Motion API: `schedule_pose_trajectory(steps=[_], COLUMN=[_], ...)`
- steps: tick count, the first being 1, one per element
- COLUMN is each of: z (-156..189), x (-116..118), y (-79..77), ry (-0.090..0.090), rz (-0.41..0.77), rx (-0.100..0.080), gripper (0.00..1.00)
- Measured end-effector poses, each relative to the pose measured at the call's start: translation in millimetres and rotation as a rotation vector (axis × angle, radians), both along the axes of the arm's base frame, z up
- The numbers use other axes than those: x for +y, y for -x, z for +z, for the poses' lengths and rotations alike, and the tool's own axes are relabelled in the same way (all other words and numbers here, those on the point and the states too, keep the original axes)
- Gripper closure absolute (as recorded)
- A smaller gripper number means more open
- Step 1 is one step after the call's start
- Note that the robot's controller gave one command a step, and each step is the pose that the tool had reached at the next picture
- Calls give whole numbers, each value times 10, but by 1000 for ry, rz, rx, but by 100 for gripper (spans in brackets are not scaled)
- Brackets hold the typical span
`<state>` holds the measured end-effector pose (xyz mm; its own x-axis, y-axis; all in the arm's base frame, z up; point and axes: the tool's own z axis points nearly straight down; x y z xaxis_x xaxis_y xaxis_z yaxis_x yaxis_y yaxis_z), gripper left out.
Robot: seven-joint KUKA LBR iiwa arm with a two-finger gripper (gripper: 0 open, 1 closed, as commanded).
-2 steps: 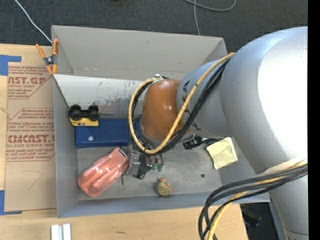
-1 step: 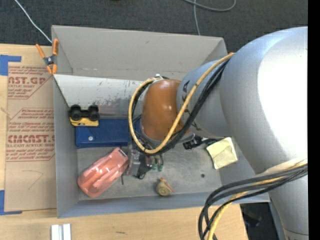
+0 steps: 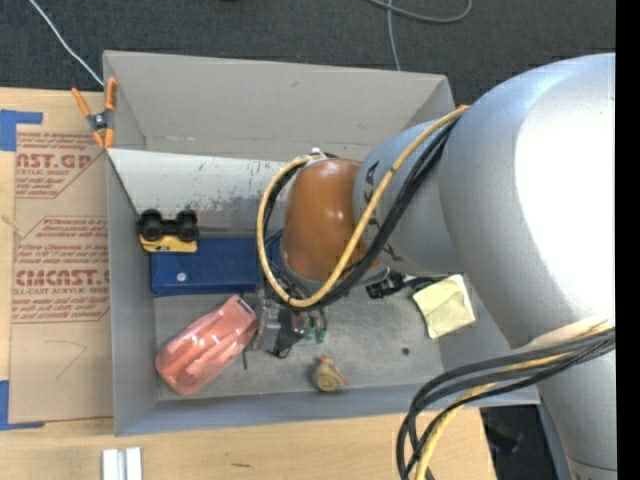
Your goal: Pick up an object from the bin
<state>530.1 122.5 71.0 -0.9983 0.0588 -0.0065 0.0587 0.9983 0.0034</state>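
Note:
My gripper (image 3: 281, 334) reaches down in the front middle of the bin, its dark fingers beside the right end of a pink translucent plastic thing (image 3: 206, 345) that lies slanted at the front left. Whether the fingers touch it I cannot tell. Just behind lies a flat blue box (image 3: 203, 265), partly under the arm. A small brownish lump (image 3: 326, 373) lies on the floor just right of the gripper, near the front wall.
A black and yellow toy vehicle (image 3: 167, 230) sits at the back left, by the blue box. A pale yellow sponge-like piece (image 3: 446, 306) lies at the right, half under the arm. The arm with its orange cover and cables hides the bin's middle and right.

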Motion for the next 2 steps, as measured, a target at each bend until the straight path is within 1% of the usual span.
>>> schedule_pose_trajectory(steps=[2], z=[0], x=[0], y=[0], ry=[0], rz=[0], rx=[0], gripper=[100])
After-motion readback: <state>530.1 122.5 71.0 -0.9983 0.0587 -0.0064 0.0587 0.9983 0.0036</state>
